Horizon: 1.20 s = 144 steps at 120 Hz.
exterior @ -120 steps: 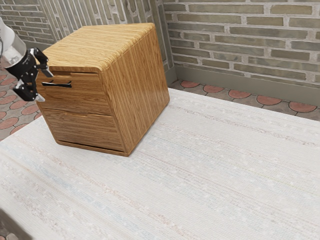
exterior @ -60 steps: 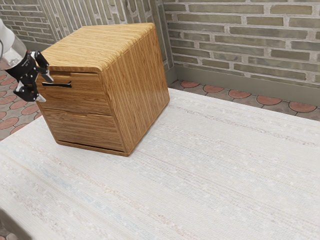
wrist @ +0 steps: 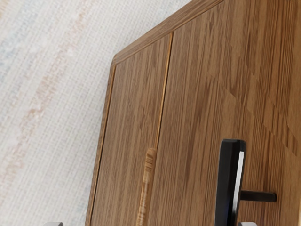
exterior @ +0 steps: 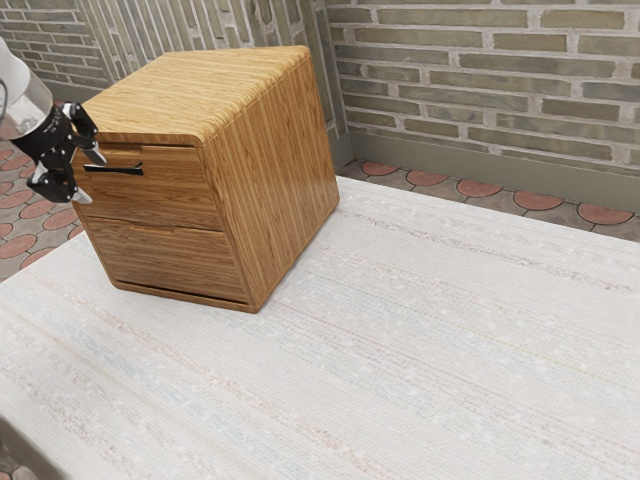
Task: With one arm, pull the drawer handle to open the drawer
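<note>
Black 2-finger gripper [exterior: 88, 176] stands spread wide, gripping nothing, at the thin black bar handle [exterior: 113, 170] of the wooden cabinet's [exterior: 270, 170] upper drawer [exterior: 160, 195] — contact hard to judge.

arm [exterior: 18, 88]: glossy white rounded link; gripper [exterior: 87, 174]: blocky black hand, two black prongs with pale grey tips

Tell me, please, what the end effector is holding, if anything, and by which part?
Nothing is held: the black two-finger end effector stands open beside the end of the black bar handle on the wooden drawer, without clasping it.
</note>
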Motion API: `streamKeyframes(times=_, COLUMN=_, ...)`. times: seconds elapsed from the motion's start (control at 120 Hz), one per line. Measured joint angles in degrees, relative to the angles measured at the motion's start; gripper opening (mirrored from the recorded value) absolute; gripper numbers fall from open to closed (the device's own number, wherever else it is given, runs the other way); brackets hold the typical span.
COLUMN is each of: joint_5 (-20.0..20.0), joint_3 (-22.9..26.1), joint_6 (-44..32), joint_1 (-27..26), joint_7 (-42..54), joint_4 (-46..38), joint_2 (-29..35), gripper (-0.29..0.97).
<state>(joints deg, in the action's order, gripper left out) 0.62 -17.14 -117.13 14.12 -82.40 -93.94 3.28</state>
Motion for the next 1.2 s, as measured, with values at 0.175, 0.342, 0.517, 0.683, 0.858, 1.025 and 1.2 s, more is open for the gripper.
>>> streamKeyframes(times=0.175, joint_5=-0.02, joint_3=0.20, joint_6=-0.09, joint_1=0.27, joint_7=0.13, joint_4=0.07, joint_2=-0.84, gripper=0.46)
streamKeyframes(times=0.342, joint_5=-0.04, joint_3=0.11, joint_6=-0.17, joint_1=0.18, joint_7=0.22, joint_4=0.10, joint_2=-1.02, gripper=0.43)
streamKeyframes(times=0.517, joint_5=-0.13, joint_3=0.62, joint_6=-0.04, joint_1=0.76, joint_7=0.26, joint_4=0.08, joint_2=-0.88, gripper=0.35)
streamKeyframes(times=0.683, joint_5=-0.23, joint_3=0.98, joint_6=0.25, joint_1=0.73, joint_7=0.09, joint_4=-0.20, joint_2=-0.36, gripper=0.30)
streamKeyframes(times=0.858, joint_5=-0.29, joint_3=1.33, joint_6=0.57, joint_1=0.49, joint_7=-0.15, joint_4=-2.06, joint_2=1.79, gripper=0.27)
streamKeyframes(times=1.025, joint_5=-0.33, joint_3=1.28, joint_6=0.68, joint_1=0.28, joint_7=-0.32, joint_4=-3.61, joint_2=3.21, gripper=0.27)
streamKeyframes(times=1.2, joint_5=-0.33, joint_3=1.22, joint_6=0.67, joint_1=0.72, joint_7=-0.45, joint_4=-6.12, joint_2=5.70, gripper=0.26)
